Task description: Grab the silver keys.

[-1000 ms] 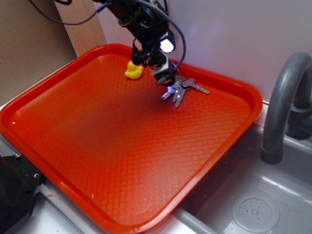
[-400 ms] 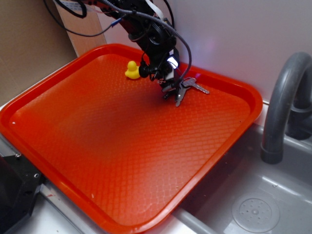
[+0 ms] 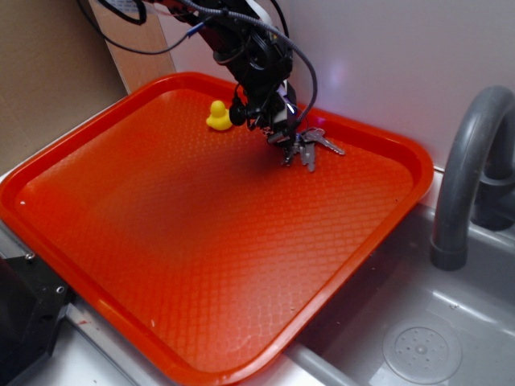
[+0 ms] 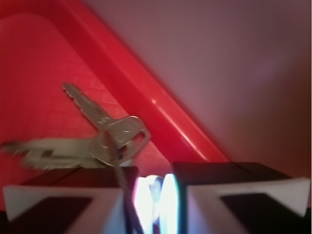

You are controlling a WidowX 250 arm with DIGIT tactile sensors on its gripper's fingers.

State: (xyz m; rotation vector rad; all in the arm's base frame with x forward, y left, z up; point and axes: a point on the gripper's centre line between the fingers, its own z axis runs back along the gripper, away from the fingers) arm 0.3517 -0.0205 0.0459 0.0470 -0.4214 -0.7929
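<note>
**Claw on the keys**

Claw [image 3: 288, 143] is down at the keys [image 3: 308, 146], fingers nearly together with the wire ring between them. Keys lie on the tray [image 3: 201, 233], right of the duck [image 3: 216, 116]. I'd confirm the pinch, then lift straight and slow.

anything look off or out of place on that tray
Nothing stands out. The silver keys lie fanned on the red tray under the gripper, and the yellow duck sits upright beside them. No spill or damage shows.
</note>
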